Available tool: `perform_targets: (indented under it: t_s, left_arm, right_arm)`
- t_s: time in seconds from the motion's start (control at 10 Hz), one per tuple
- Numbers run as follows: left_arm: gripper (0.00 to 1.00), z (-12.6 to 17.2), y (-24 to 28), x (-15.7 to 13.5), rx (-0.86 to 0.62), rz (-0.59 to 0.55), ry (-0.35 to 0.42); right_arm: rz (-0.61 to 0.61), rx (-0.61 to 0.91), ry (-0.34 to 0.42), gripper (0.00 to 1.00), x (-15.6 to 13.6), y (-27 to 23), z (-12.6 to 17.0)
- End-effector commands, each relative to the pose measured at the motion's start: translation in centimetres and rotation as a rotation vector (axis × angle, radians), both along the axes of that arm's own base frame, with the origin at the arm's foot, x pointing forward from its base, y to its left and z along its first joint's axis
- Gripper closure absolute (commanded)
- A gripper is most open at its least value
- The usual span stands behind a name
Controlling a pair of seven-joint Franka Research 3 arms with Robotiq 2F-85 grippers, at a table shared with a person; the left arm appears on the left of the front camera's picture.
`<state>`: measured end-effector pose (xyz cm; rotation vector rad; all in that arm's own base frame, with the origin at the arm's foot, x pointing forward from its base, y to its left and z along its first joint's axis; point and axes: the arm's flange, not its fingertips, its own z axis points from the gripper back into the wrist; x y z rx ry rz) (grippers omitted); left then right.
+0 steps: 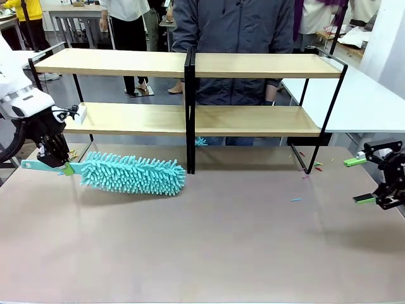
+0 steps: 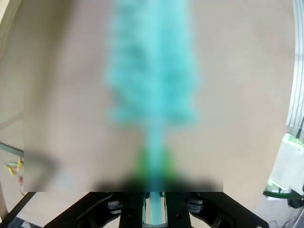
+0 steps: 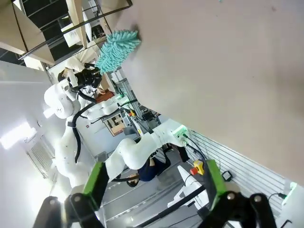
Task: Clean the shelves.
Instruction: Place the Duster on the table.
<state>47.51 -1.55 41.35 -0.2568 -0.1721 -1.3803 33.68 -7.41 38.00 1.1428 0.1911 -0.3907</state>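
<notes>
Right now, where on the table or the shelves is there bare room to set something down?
Both boards of the shelves look bare. The table is open across its whole near half and between the duster and the right gripper. It is crowded at the left edge, where the left gripper holds the duster, and small scraps litter the shelves' right foot.

White rounded left arm [image 1: 16, 95] with black cables; black left pincer [image 1: 56, 158]. Right pincer [image 1: 373, 180] black, bright green pads [image 3: 97, 178]. Person [image 1: 234, 38] wears a grey zipped jacket.
</notes>
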Motion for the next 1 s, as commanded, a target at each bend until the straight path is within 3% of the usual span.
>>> perform_targets:
  t_s: [0.0, 0.2, 0.7, 0.8, 0.9]
  left_arm:
    - [0.88, -0.6, 1.1, 0.5, -0.081, -0.098, 0.037]
    - [0.88, -1.0, 3.2, -0.4, -0.157, -0.202, 0.111]
    - [0.88, -0.8, 4.1, -1.0, -0.21, -0.151, 0.061]
    - [0.31, -1.0, 4.1, -0.8, -0.173, -0.158, 0.064]
    - [0.3, -0.9, 4.1, -0.8, -0.17, -0.142, 0.067]
  right_arm:
    - [0.016, -0.004, -0.003, 0.0, -0.3, -0.2, 0.2]
    - [0.016, -0.004, -0.003, 0.0, -0.3, -0.2, 0.2]
    - [0.016, -0.004, -0.003, 0.0, -0.3, -0.2, 0.2]
    - [0.016, -0.004, -0.003, 0.0, -0.3, -0.2, 0.2]
    - [0.016, -0.004, -0.003, 0.0, -0.3, -0.2, 0.2]
